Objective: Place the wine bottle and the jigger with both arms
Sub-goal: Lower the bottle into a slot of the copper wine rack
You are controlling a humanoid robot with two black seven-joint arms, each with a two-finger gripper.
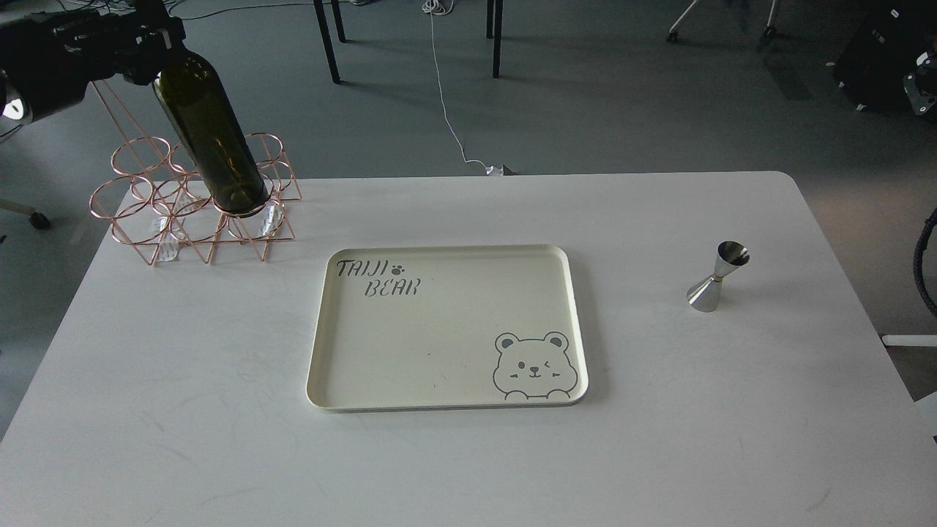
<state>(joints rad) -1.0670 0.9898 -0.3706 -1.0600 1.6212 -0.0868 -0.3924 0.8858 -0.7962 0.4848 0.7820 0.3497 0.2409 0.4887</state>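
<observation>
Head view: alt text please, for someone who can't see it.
Left pincer holds a tilted bottle by its neck, base in a copper wire rack at the table's far left. An empty cream tray sits centre; a jigger stands upright at right.

One wine bottle (211, 139) up top left — one copper wire rack (196, 201) beneath it, rings too overlapped to count. One cream tray (446, 380) centre, one printed bear on it. One silver jigger (719, 277) — all on one white table (659, 439).
</observation>
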